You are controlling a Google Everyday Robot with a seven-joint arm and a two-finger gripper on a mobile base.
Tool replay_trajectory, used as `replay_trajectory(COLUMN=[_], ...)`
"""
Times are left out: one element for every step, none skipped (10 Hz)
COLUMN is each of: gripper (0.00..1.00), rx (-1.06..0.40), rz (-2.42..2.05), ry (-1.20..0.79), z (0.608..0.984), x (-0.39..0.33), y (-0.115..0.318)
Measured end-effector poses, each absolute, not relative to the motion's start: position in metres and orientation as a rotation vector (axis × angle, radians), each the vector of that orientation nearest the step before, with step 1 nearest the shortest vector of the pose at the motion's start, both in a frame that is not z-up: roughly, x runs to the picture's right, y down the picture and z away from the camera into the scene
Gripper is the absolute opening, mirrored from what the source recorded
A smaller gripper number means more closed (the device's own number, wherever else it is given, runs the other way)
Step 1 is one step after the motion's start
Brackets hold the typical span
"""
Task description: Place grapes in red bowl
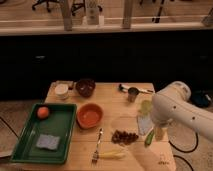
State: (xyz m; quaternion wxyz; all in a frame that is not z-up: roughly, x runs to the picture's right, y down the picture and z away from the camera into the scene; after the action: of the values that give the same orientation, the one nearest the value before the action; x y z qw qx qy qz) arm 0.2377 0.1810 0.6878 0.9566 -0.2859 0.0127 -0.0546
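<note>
The grapes (pixel 124 136), a small dark reddish-brown cluster, lie on the wooden table (pixel 107 100) near its front, right of centre. The red bowl (pixel 90 115), shallow and orange-red, stands to their left beside the green tray. My white arm (pixel 175 107) reaches in from the right. My gripper (pixel 159 133) hangs below it over the table's right edge, a little to the right of the grapes and apart from them.
A green tray (pixel 30 145) at the left holds an orange (pixel 43 112) and a blue sponge (pixel 47 141). A dark maroon bowl (pixel 85 87) and white cup (pixel 61 91) stand at the back. A metal cup (pixel 132 94), green cup (pixel 145 106), green chilli (pixel 149 138) and fork (pixel 97 148) are nearby.
</note>
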Motion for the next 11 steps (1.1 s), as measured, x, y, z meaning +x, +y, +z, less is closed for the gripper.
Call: replay_trajectory(gripper=[0.80, 0.80, 0.80, 0.80, 0.80, 0.80, 0.80, 0.80, 0.80, 0.80, 0.80], rx=[-0.583, -0.582, -0.583, -0.586, -0.588, -0.591, -0.594, -0.595, -0.596, -0.596, -0.597], rz=[-0.123, -0.135, -0.145, -0.154, -0.158, -0.164, -0.167, -0.164, -0.159, -0.158, -0.159], ry=[0.021, 0.016, 0.006, -0.005, -0.012, -0.023, -0.031, -0.039, -0.045, -0.054, -0.067], z=[0.692, 0.696, 0.699, 0.707, 0.713, 0.720, 0.724, 0.727, 0.731, 0.736, 0.742], x=[0.235, 0.229, 0.221, 0.211, 0.208, 0.201, 0.197, 0.194, 0.192, 0.188, 0.181], y=[0.186, 0.189, 0.191, 0.199, 0.204, 0.210, 0.214, 0.217, 0.221, 0.226, 0.230])
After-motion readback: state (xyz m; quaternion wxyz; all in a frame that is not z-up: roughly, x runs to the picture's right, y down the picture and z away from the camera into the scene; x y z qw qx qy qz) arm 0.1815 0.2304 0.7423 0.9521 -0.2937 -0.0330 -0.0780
